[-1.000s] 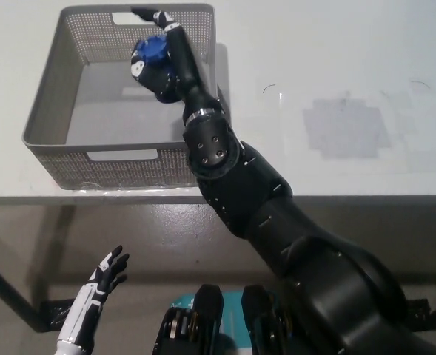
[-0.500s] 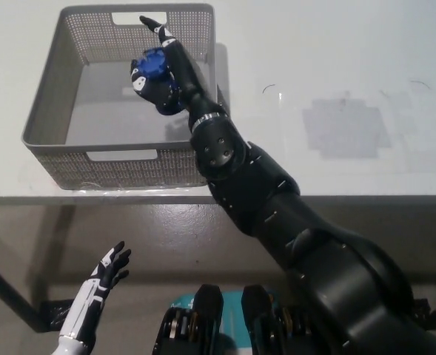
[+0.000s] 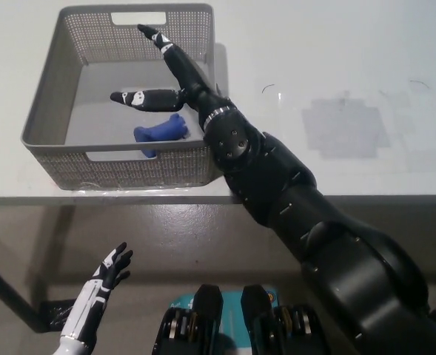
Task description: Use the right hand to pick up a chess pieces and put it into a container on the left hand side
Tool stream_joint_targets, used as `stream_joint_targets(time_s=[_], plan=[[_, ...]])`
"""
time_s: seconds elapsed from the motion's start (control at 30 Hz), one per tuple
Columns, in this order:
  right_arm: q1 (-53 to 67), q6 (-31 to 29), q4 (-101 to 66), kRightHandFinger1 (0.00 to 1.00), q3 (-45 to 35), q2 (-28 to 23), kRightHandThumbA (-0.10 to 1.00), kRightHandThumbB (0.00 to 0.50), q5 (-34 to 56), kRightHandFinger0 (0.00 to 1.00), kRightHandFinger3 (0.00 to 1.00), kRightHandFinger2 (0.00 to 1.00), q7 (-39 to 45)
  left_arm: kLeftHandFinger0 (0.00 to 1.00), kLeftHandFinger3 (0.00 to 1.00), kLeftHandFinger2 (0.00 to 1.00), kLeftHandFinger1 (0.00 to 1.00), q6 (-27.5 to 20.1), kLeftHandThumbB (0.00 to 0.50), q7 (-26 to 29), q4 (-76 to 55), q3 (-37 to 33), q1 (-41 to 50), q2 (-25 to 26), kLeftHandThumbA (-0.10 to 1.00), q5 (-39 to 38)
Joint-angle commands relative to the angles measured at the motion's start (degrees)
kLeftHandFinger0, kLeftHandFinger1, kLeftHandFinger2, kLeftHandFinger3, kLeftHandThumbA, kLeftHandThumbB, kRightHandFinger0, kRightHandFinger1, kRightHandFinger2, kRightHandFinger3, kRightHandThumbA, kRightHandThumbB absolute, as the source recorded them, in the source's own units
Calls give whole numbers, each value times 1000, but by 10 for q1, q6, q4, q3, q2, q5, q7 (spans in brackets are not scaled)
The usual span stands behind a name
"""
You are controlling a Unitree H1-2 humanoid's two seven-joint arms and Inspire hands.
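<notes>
A blue chess piece (image 3: 158,132) lies on its side on the floor of the grey mesh basket (image 3: 47,111), near the basket's front wall. My black right hand (image 3: 162,80) hovers above the basket, above and behind the piece, open with its fingers spread and nothing held. My white left hand (image 3: 99,285) hangs at the lower left, below the table edge, fingers apart and empty.
The basket stands at the left end of a white table (image 3: 336,66), close to its front edge. A faint grey patch (image 3: 347,129) marks the tabletop to the right. Below the table lies a grey floor.
My right hand has let go of the blue chess piece, which dropped onto the basket floor. The fingers went from closed around it to spread apart.
</notes>
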Motion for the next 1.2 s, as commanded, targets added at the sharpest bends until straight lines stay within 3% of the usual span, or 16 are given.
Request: stream_joint_targets(time_s=[0.0,0.07,0.1,0.2,0.43,0.5,0.57,0.6,0.63,0.67,0.77,0.83,0.87,0.93,1.03,1.17], plan=[[-33,-7,-58,1000,-18,-14,1000,452,14,1000,1000,1000,25,1000,1000,1000,1000,-21,295,-4,-1,-6,-7,14,1000,14],[-27,8,-87,1000,-25,-17,1000,487,19,1000,1000,1000,32,1000,1000,1000,1000,-21,283,-4,-1,-6,-5,14,1000,13],[-21,27,-131,1000,-30,-26,1000,459,22,1000,1000,1000,42,1000,1000,1000,1000,-24,281,-5,3,-6,-6,14,1000,9],[-4,51,-209,1000,-45,-36,1000,443,36,1000,1000,1000,66,1000,1000,1000,1000,-28,262,-6,4,-5,-4,14,1000,5],[50,112,-431,1000,-64,-81,1000,437,39,1000,1000,1000,81,1000,1000,1000,1000,-26,255,-7,7,-6,-6,12,1000,7],[74,131,-494,1000,-72,-88,1000,438,43,1000,1000,1000,81,1000,1000,1000,1000,-21,280,-8,4,-5,-3,14,1000,4],[112,154,-585,1000,-82,-99,1000,410,52,1000,1000,1000,85,1000,1000,1000,1000,-17,259,-8,-4,-3,-2,14,1000,2],[123,165,-613,1000,-86,-101,1000,473,59,1000,1000,1000,88,1000,1000,1000,1000,-23,244,-7,-1,-3,-4,13,1000,1],[141,173,-651,1000,-91,-103,1000,407,61,1000,1000,1000,87,1000,1000,1000,1000,-25,237,-6,1,-2,-4,12,1000,1],[170,187,-707,1000,-98,-106,1000,390,65,1000,1000,1000,86,1000,1000,1000,1000,-25,239,-5,0,-2,-1,11,1000,1],[233,179,-797,1000,-117,-108,1000,427,107,1000,1000,1000,87,1000,1000,1000,1000,-24,237,-4,-1,0,4,9,1000,-2],[278,165,-840,1000,-123,-115,1000,412,114,1000,1000,1000,86,1000,1000,1000,1000,-24,237,-4,-4,1,9,9,1000,-5],[287,164,-849,1000,-124,-117,1000,446,115,1000,1000,1000,86,1000,1000,1000,1000,-24,239,-4,-4,2,10,9,1000,-6],[335,144,-879,1000,-131,-126,1000,352,138,1000,1000,1000,90,1000,1000,1000,1000,-24,244,-5,-3,3,12,9,1000,-7],[394,140,-908,1000,-136,-138,1000,330,144,1000,1000,1000,93,1000,1000,1000,1000,-24,251,-4,1,3,11,9,1000,-6],[457,134,-913,1000,-143,-149,1000,337,162,1000,1000,1000,100,1000,1000,1000,1000,-25,254,-4,8,3,9,9,1000,-6]])
